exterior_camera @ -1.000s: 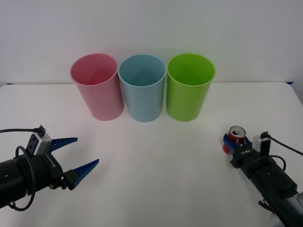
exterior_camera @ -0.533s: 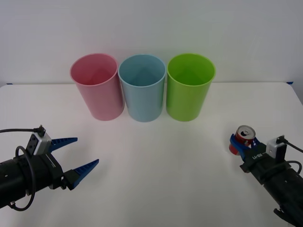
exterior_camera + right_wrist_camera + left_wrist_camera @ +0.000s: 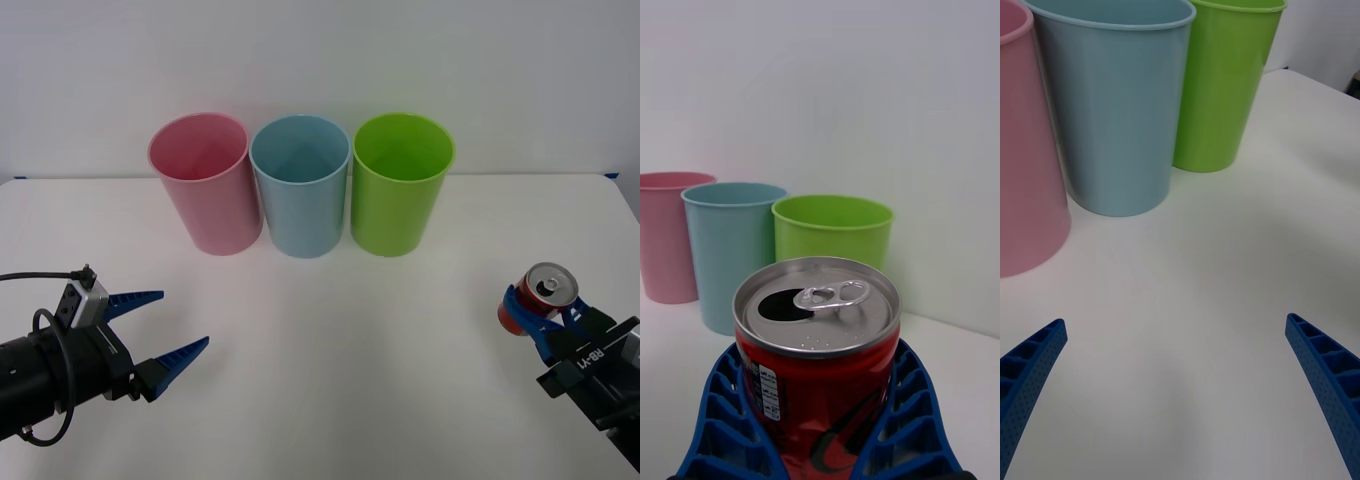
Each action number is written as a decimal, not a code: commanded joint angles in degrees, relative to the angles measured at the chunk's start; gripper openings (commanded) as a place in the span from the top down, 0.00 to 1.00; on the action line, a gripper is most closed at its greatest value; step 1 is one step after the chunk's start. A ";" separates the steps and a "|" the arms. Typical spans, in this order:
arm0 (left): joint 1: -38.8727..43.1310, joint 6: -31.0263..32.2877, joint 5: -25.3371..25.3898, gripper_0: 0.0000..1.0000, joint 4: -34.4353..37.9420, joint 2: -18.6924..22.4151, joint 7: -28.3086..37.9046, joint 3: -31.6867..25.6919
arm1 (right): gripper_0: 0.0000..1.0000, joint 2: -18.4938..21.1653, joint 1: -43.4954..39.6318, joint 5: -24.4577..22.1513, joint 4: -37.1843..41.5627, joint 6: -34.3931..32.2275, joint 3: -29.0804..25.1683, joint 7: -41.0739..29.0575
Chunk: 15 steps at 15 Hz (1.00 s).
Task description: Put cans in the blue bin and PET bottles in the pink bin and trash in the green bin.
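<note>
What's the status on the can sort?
Right gripper shut on small red drink can, table's right side. Left gripper open, idle, left. Light-blue plastic bin mid-row, path unobstructed.

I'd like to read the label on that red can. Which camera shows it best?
The right wrist view: the can sits close up between the right gripper's blue jaws, open top and label print facing the camera. The front view shows it small and far off.
</note>
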<state>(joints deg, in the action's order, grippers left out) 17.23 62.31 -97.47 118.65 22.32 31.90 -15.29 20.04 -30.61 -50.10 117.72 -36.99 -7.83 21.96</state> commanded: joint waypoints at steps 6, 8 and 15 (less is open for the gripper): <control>0.00 0.00 0.00 0.00 0.00 0.00 0.00 0.00 | 1.00 0.00 6.53 -0.17 8.75 0.51 0.27 -3.77; 0.00 0.00 0.00 0.00 0.00 0.00 0.00 0.00 | 1.00 0.00 9.43 -2.98 9.89 0.78 0.27 -8.78; 0.00 0.00 0.00 0.00 0.00 0.00 0.00 0.00 | 1.00 2.20 25.87 -22.49 8.40 12.64 9.33 -30.75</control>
<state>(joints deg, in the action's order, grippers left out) 17.23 62.31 -97.47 118.64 22.33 31.90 -15.29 21.70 -7.21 -70.36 127.37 -26.44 -0.55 -6.56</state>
